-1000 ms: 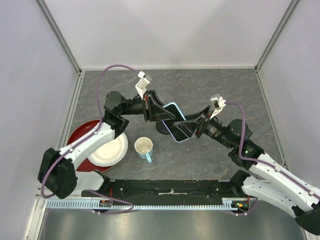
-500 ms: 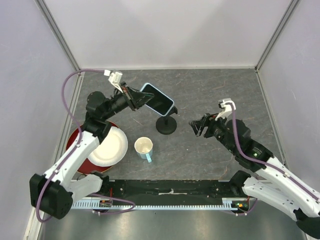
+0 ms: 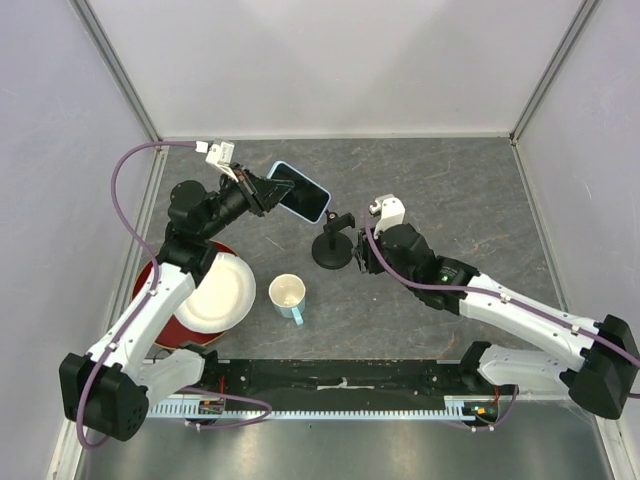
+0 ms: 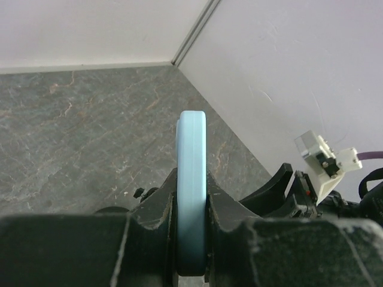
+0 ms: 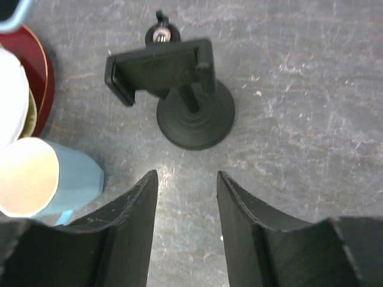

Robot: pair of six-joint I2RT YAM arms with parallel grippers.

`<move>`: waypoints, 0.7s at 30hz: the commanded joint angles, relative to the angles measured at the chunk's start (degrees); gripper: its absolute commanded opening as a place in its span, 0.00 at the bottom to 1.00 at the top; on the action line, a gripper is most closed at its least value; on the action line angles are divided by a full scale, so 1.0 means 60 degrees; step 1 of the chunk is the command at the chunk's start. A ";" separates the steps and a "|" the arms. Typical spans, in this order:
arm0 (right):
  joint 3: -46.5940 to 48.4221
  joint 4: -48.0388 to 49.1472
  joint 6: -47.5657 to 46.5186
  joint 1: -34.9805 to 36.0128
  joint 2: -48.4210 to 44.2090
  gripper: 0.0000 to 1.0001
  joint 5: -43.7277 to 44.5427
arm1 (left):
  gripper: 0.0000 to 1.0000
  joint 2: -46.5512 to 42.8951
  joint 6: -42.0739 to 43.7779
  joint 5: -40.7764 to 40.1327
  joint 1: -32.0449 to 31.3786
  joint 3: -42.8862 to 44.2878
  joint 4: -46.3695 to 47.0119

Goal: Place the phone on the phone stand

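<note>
right gripper (image 5: 187, 179): I see it parted and empty, low over the tabletop (image 5: 311, 119), just short of the stand
phone stand (image 5: 194, 116): upright, clamp bare
left gripper (image 3: 268, 192): clamped on the phone (image 3: 300, 192), aloft beyond the stand
progress: I judge placement not yet done

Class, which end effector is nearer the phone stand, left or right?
Right. The right end effector is open, close beside the phone stand on its right; the left end effector, gripping the phone, is farther off to its left.
</note>
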 commanded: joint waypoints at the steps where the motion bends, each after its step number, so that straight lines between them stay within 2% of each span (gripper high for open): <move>1: 0.0358 0.1554 -0.0817 -0.0095 0.0244 0.47 0.0634 | 0.02 -0.0033 0.0251 0.0599 0.0026 0.0558 0.0748; 4: 0.0359 0.2063 -0.1313 -0.0242 0.0494 0.44 -0.0081 | 0.02 -0.0018 0.0280 0.0703 0.0026 0.0544 0.0807; 10: 0.0110 0.3134 -0.1550 -0.0784 0.0816 0.40 -0.0611 | 0.02 -0.0004 0.0310 0.0953 0.0026 0.0485 0.0954; 16: 0.0153 0.3605 -0.1740 -0.1326 0.1255 0.39 -0.0978 | 0.02 0.0187 0.0251 0.1202 0.0026 0.0573 0.0968; 21: -0.0109 0.4234 -0.2077 -0.1634 0.1343 0.38 -0.2073 | 0.02 0.0230 0.0266 0.1231 0.0026 0.0544 0.1012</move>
